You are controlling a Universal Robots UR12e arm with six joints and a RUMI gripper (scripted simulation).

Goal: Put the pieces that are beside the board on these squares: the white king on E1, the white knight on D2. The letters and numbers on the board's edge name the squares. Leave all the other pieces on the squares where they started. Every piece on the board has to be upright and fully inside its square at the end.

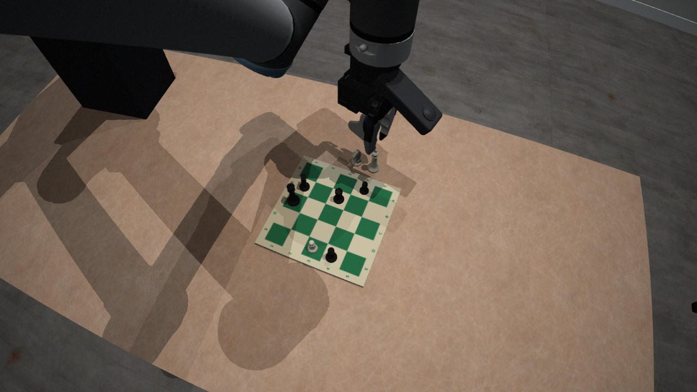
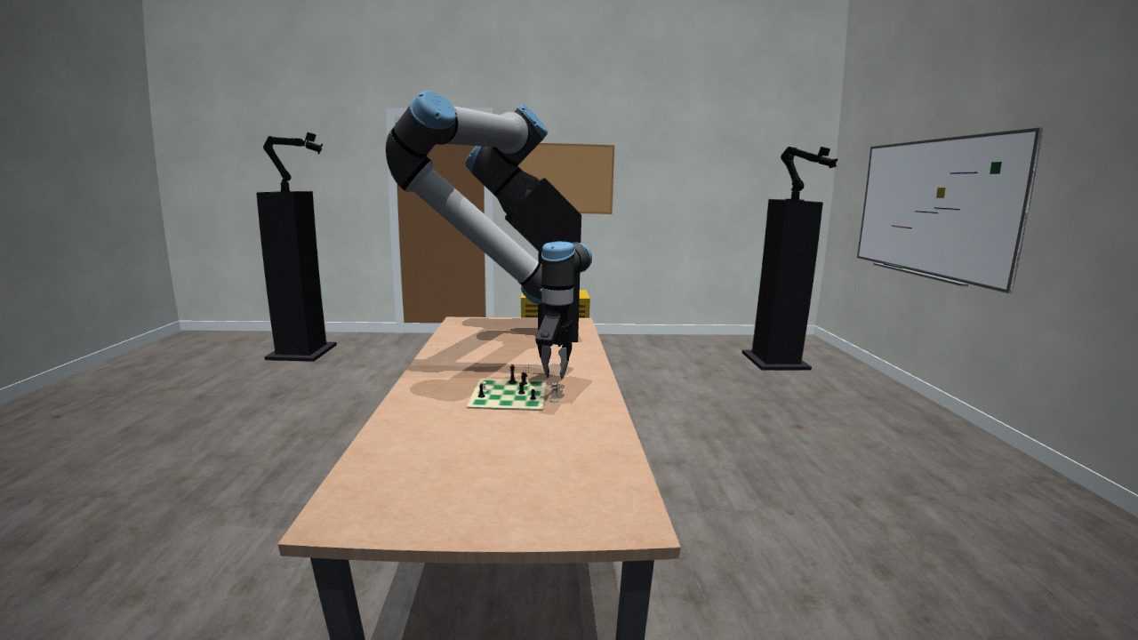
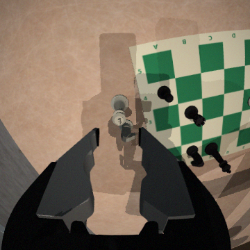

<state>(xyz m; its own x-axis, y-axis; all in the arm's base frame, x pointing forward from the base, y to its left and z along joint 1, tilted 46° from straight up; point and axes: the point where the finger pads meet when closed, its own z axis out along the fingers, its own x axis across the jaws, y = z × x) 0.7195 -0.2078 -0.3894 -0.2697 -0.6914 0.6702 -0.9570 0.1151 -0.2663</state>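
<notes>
The white king [image 1: 373,163] [image 2: 554,392] [image 3: 119,103] stands upright on the table beside the board's A edge. The white knight [image 1: 356,158] [image 3: 127,126] stands close by it, nearer the robot base. My gripper [image 1: 376,144] [image 2: 555,375] [image 3: 119,129] is part open, with nothing between its fingers. It hangs above the two pieces; in the wrist view the knight shows between the fingertips, and the king just beyond them. On the board [image 1: 360,281] [image 2: 506,407] [image 3: 135,55], square E1 [image 1: 277,234] and square D2 [image 1: 304,224] bear no piece.
A black king [image 1: 292,198] [image 3: 211,148] stands on C1, a black knight [image 1: 304,184] on B1. A black rook or queen [image 1: 338,196] stands on B3, a black pawn [image 1: 364,188] on A4. A white pawn [image 1: 311,246] is on E3, a black pawn [image 1: 330,255] on E4.
</notes>
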